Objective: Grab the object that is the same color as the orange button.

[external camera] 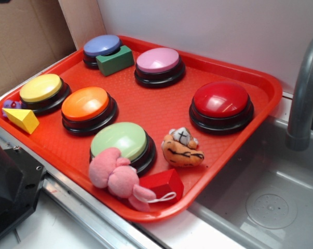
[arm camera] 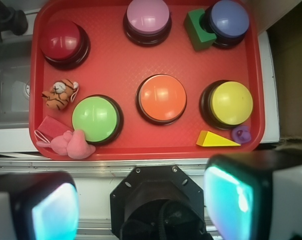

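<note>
Gripper (arm camera: pixel 140 210) fingers (arm camera: pixel 53 210) spread wide, holding nothing, off the tray (arm camera: pixel 120 145). Orange plush toy (arm camera: pixel 59 94) sits well ahead & left of fingers, beside pink plush toy (arm camera: pixel 68 144); robot should center over it w/ jaws clear of neighbours.

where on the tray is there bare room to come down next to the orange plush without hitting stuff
Bare red tray lies between the orange plush toy, the red button, the pink button and the orange button. It is crowded on the plush's other side: green button, pink plush and red block.
</note>
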